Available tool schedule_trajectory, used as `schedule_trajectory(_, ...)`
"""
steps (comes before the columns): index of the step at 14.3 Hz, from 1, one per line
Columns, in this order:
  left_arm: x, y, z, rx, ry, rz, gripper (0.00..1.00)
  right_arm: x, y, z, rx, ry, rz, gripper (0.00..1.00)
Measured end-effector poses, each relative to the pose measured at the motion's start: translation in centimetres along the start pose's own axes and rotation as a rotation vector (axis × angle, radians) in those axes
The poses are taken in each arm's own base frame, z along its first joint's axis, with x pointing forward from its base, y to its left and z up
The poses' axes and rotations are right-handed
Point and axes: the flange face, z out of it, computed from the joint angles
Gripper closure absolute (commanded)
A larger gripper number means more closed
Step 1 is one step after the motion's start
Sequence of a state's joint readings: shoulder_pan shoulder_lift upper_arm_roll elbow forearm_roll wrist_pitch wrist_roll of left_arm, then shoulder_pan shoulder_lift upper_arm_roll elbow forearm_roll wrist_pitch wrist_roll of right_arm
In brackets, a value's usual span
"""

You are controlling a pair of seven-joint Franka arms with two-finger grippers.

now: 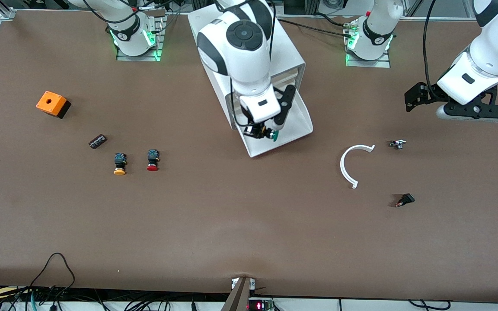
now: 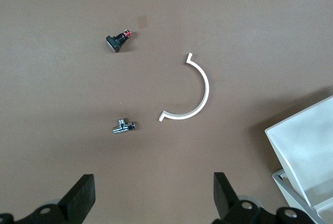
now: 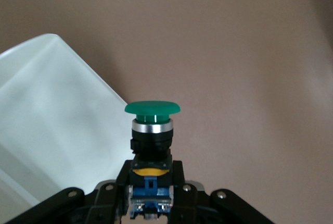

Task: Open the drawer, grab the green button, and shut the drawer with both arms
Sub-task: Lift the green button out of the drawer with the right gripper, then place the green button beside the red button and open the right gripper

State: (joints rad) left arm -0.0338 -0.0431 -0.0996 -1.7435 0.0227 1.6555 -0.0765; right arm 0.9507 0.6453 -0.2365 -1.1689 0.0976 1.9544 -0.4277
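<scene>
Right gripper (image 1: 261,131) clamps green button (image 3: 152,125) by its body, cap outward, over pulled-out drawer (image 1: 294,123) of cabinet (image 1: 290,56). We judge take step underway: lift straight up, clear drawer wall beside gripper, keep squeeze steady so button does not twist. Left gripper (image 2: 153,195) waits, fingers spread wide, holding nothing, above bare table (image 2: 250,21) near white arc piece (image 2: 200,86); drawer sits off to one side, not yet closed.

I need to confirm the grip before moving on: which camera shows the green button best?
The right wrist view: the green button fills the centre, cap, collar and body all clear, clamped in the right hand. The front view shows only a sliver of green under that hand, above the open drawer. The left wrist view misses it.
</scene>
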Motion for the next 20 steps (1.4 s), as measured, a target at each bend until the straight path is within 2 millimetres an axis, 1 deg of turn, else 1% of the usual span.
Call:
schedule_trajectory(2, 0.0, 0.0, 0.0, 0.0, 0.0, 0.0, 0.0, -1.4, 2.5, 0.2, -0.005, -0.026, 0.063, 0.93)
schedule_trajectory(3, 0.0, 0.0, 0.0, 0.0, 0.0, 0.0, 0.0, -2.4, 4.0, 0.3, -0.007, -0.035, 0.093, 0.93)
schedule_trajectory(5, 0.0, 0.0, 0.0, 0.0, 0.0, 0.0, 0.0, -4.6, 7.4, 0.3, 0.0, -0.043, 0.161, 0.93)
schedule_trajectory(9, 0.0, 0.0, 0.0, 0.0, 0.0, 0.0, 0.0, -9.3, 13.7, -0.3, 0.063, -0.012, 0.319, 0.93)
schedule_trajectory(11, 0.0, 0.0, 0.0, 0.0, 0.0, 0.0, 0.0, -11.7, 16.2, 0.1, 0.077, -0.02, 0.373, 0.93)
schedule_trajectory(13, 0.0, 0.0, 0.0, 0.0, 0.0, 0.0, 0.0, -13.4, 17.2, 1.0, 0.092, -0.044, 0.416, 0.93)
schedule_trajectory(17, 0.0, 0.0, 0.0, 0.0, 0.0, 0.0, 0.0, -16.8, 18.2, 3.0, 0.121, -0.099, 0.536, 0.93)
schedule_trajectory(20, 0.0, 0.0, 0.0, 0.0, 0.0, 0.0, 0.0, -19.2, 18.2, 5.0, 0.15, -0.151, 0.602, 0.93)
